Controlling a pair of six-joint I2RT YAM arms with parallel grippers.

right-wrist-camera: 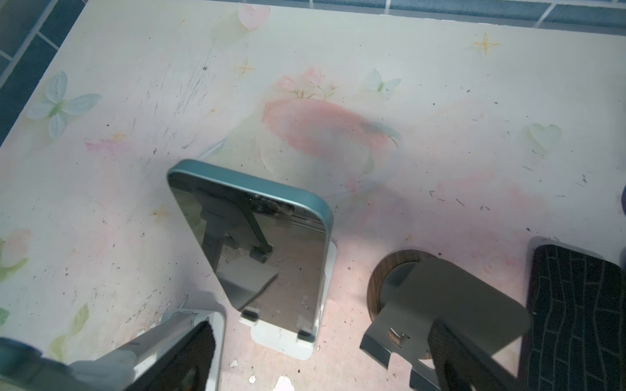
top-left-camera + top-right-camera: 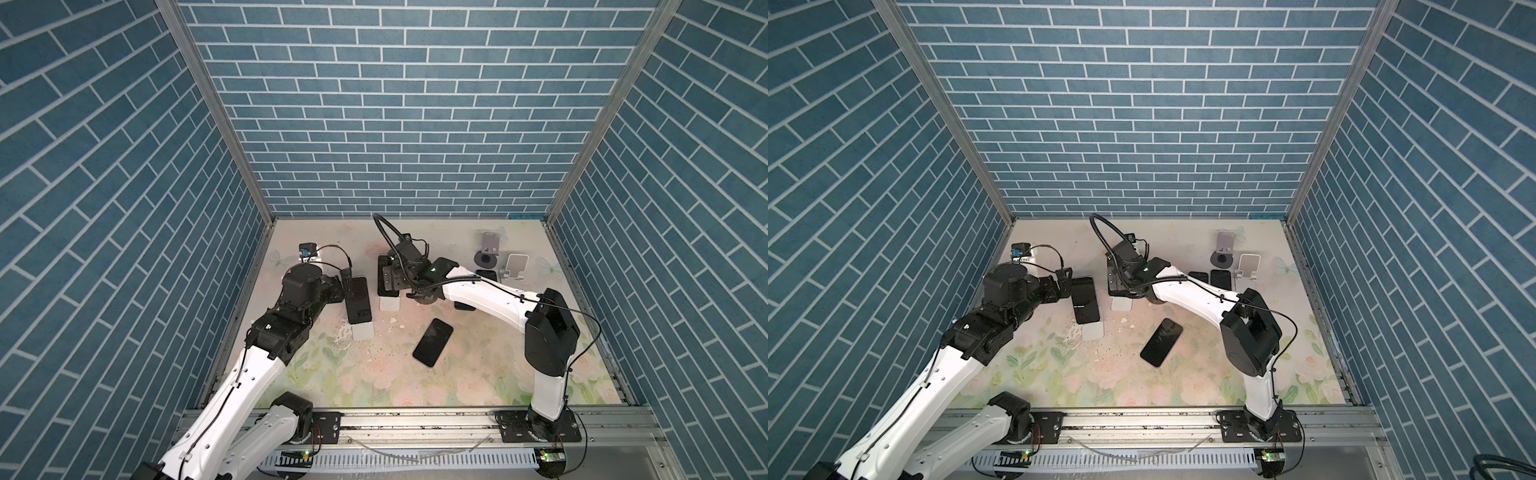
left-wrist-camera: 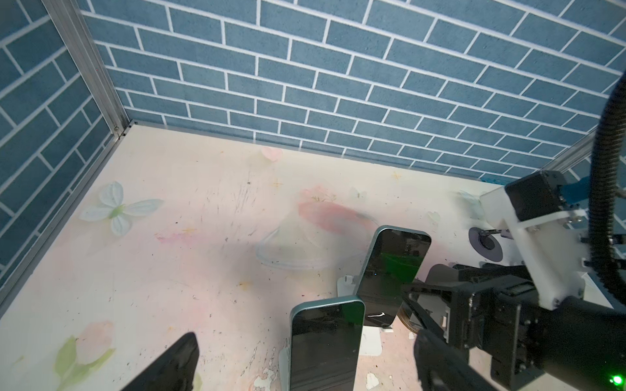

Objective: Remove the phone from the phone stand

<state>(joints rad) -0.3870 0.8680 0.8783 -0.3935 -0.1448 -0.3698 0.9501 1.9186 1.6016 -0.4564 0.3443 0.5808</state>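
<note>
here the right gripper (image 1: 321, 326) hangs wide open and empty, just short of the phone (image 1: 271, 254) leaning upright in its white stand (image 1: 288, 345). the left gripper (image 3: 306, 335), also wide, straddles a second phone (image 3: 325, 345), seemingly untouched. this is likely the approach; next comes closing on the phone's edges and lifting it clear.

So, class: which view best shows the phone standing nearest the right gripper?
The right wrist view: the phone fills the middle, its foot in the stand. The left wrist view shows it smaller, a corner behind another phone. In both top views the right arm covers most of it.
</note>
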